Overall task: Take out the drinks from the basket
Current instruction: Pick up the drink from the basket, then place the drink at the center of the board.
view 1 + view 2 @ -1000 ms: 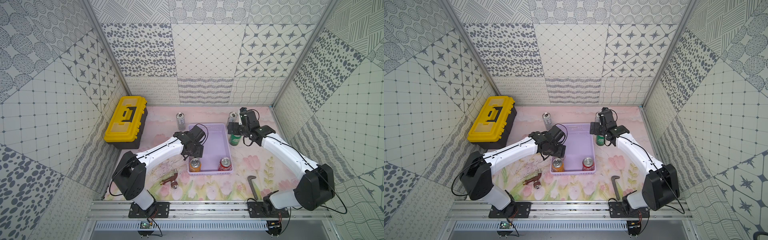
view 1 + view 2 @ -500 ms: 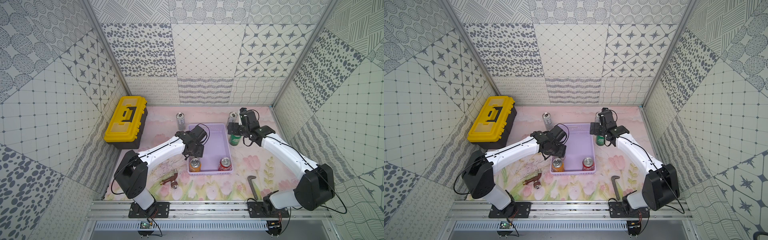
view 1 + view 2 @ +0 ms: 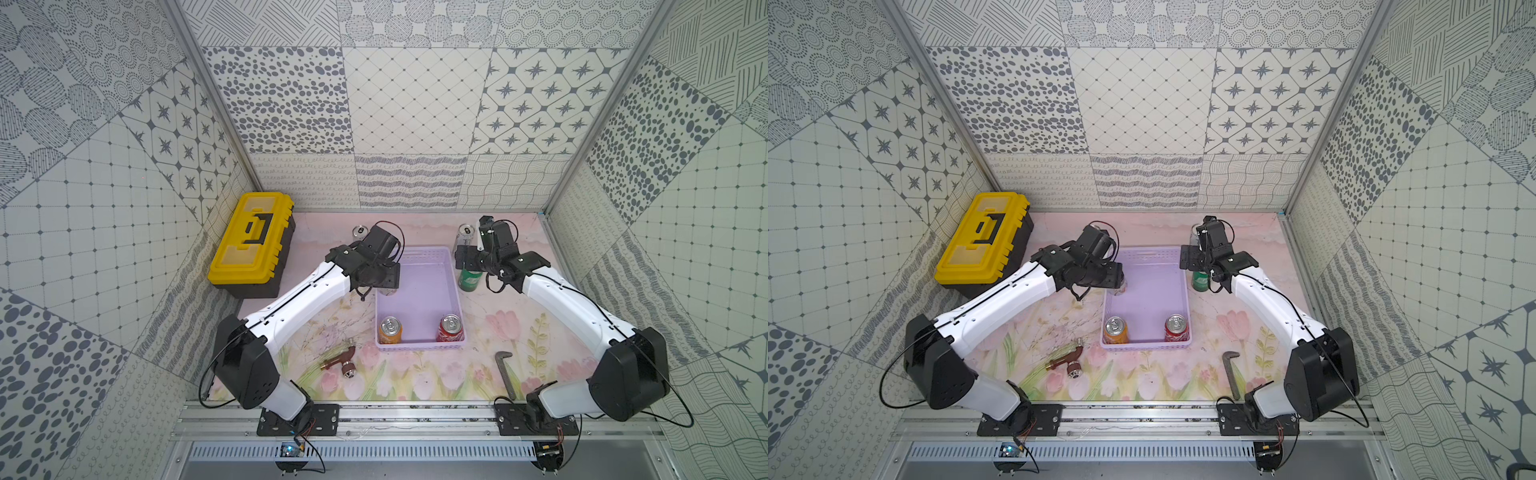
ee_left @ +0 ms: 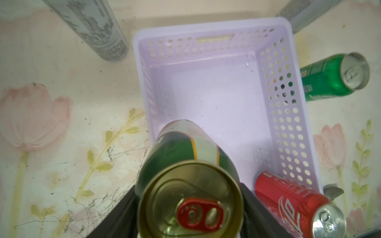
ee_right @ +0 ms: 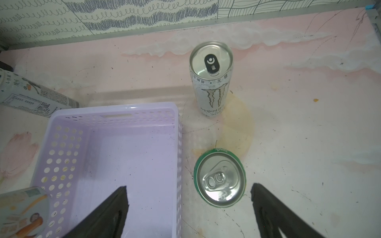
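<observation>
In both top views the lavender basket (image 3: 419,291) sits mid-table, with an orange can (image 3: 389,330) and a red can (image 3: 449,328) upright in its two near corners. The left gripper (image 3: 382,277) hangs over the basket's left wall, largely hiding the dark green-and-white can (image 3: 388,290). The right gripper (image 3: 469,264) is above the green can (image 3: 470,280), which stands on the table just outside the right wall. One tall white can (image 3: 464,237) stands beyond the far right corner, another tall can (image 3: 360,232) beyond the far left. In the left wrist view the gripper's black fingers (image 4: 127,204) press both sides of the dark green-and-white can, holding it above the basket's left wall. It is off the floor. In the right wrist view the jaws are spread wide and hold nothing. The green can stands between them, touching neither.
</observation>
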Tool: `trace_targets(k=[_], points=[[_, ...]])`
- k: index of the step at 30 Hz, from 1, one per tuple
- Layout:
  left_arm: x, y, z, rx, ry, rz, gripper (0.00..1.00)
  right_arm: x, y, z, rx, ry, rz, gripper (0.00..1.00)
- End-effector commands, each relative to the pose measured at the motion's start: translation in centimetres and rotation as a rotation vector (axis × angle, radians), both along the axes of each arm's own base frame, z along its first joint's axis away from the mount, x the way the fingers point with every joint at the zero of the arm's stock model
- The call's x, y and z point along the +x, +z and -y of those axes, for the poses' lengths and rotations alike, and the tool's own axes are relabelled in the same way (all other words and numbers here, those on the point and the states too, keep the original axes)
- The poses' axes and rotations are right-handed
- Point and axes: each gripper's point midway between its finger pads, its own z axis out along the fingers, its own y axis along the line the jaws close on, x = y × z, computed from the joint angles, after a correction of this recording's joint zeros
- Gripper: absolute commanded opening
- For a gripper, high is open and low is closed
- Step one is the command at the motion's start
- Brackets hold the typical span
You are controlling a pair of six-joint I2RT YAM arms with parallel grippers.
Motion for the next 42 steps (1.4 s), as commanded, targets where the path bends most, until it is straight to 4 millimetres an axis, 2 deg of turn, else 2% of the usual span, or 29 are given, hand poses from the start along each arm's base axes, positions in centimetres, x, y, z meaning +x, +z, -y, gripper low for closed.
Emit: trace_targets(k=[1,5,8,17,22,29,33,36,42], points=[[2.2,4.6,-4.3,0.051,0.096,0.159,0.47,0.3,1.5,0.0,0.026,-0.004,0.056,0.97],[3.0,5.0,-7.7,0.085,0.187,0.18,0.47,0.3,1.7,-0.1,0.032,-0.002,0.06,0.97],[4.0,3.8,-9.4,0.044,0.251,0.154,0.46,0.2,1.8,-0.1,0.034,-0.001,0.062,0.97],[8.3,-2.5,-9.3,0.019,0.318,0.045,0.44,0.2,1.8,0.2,0.028,-0.01,0.067,0.97],[10.1,-4.9,-9.5,-0.001,0.348,0.002,0.44,0.2,1.8,0.2,0.028,-0.009,0.065,0.97],[11.3,-6.7,-8.3,-0.044,0.332,-0.038,0.43,0.3,1.7,0.3,0.028,-0.011,0.061,0.97],[11.2,-7.8,-8.7,-0.007,0.343,-0.062,0.44,0.3,1.5,0.2,0.032,-0.008,0.058,0.97],[11.0,-8.5,-9.1,0.019,0.351,-0.073,0.5,0.3,1.4,0.2,0.034,-0.007,0.056,0.97],[10.9,-8.7,-8.8,-0.004,0.35,-0.072,0.66,0.4,1.2,0.2,0.045,-0.014,0.049,0.97]])
